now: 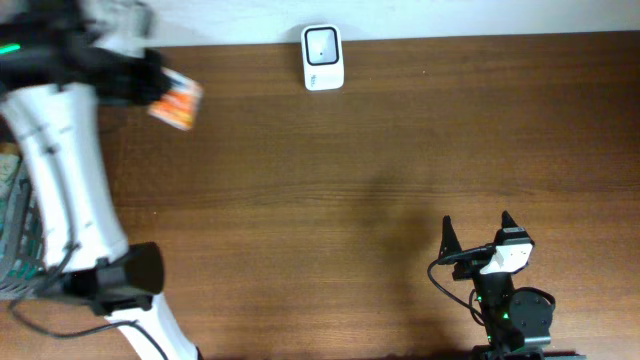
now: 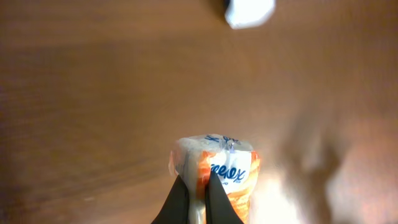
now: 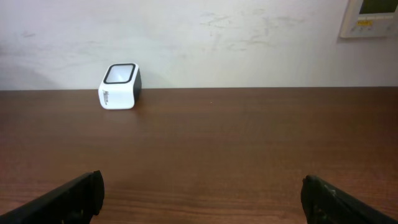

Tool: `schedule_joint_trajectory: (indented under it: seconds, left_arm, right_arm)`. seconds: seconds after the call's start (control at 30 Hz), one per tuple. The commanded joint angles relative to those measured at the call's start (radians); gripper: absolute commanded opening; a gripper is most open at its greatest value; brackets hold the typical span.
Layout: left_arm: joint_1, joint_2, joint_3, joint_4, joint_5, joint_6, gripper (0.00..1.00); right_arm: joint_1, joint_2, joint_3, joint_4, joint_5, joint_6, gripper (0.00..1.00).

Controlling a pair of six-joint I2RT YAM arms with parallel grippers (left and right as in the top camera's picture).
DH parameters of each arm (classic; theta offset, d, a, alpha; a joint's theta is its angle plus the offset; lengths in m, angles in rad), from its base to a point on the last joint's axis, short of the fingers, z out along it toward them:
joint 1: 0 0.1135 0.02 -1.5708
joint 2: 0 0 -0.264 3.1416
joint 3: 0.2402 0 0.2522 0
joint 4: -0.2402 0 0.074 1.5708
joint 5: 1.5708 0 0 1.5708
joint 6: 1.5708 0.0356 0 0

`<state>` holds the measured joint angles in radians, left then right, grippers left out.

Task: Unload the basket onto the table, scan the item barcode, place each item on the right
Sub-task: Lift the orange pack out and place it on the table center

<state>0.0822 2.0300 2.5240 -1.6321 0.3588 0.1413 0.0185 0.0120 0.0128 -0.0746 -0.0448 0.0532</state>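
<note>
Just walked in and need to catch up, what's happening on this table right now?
The left gripper is shut on an orange and white packet at the far left corner of the table. The white scanner sits at the far edge, apart from the packet. The right gripper hangs open and empty near the front.

There's the tissue packet: small and soft, clear wrap over white, with orange panels and blue lettering. It's held above the bench, pinched at its near end between the closed fingers of the left tool, with the lettered face showing in the wrist view. From overhead it's a blurred orange-and-white shape near the bench's far left corner. Now the scanner: a little white block with rounded corners and a dark square window on top. It stands on the bench at the far edge, just by the wall, well apart to the packet's right.
</note>
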Motion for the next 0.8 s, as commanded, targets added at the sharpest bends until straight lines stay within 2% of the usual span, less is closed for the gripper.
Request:
schedule_joint_trajectory:
  seconds: [0.0, 0.1, 0.13, 0.2, 0.3, 0.37, 0.47, 0.67, 0.73, 0.77]
  left_arm:
    - [-0.187, 0.005, -0.272, 0.109, 0.005, 0.104, 0.00]
    - [-0.311, 0.005, -0.513, 0.289, 0.014, 0.107, 0.00]
    - [-0.357, 0.005, -0.599, 0.368, 0.019, 0.072, 0.00]
    - [-0.417, 0.005, -0.747, 0.519, 0.019, -0.129, 0.00]
    - [-0.471, 0.005, -0.953, 0.732, 0.019, -0.362, 0.00]
    - [-0.492, 0.005, -1.051, 0.843, 0.019, -0.471, 0.00]
    - [-0.510, 0.005, -1.105, 0.944, 0.019, -0.539, 0.00]
    - [-0.513, 0.005, -1.105, 1.053, 0.045, -0.585, 0.00]
    - [-0.513, 0.005, -1.105, 1.067, 0.045, -0.591, 0.56]
    - [-0.513, 0.005, -1.105, 1.067, 0.045, -0.589, 0.75]
  right_arm:
    - [0.008, -0.006, -0.007, -0.001, 0.005, 0.007, 0.98]
    - [0.008, -0.006, -0.007, -0.001, 0.005, 0.007, 0.98]
    - [0.008, -0.006, -0.007, -0.001, 0.005, 0.007, 0.98]
    - [0.008, -0.006, -0.007, -0.001, 0.005, 0.007, 0.98]
    - [0.008, -0.006, -0.007, -0.001, 0.005, 0.007, 0.98]
    - [0.008, -0.006, -0.007, -0.001, 0.005, 0.007, 0.98]
    - [0.008, -0.006, -0.007, -0.001, 0.005, 0.007, 0.98]
    - [0.008, -0.006, -0.007, -0.001, 0.005, 0.007, 0.98]
    - [0.008, -0.006, -0.007, -0.001, 0.005, 0.007, 0.98]
    - [0.008, -0.006, -0.007, -0.001, 0.005, 0.007, 0.98]
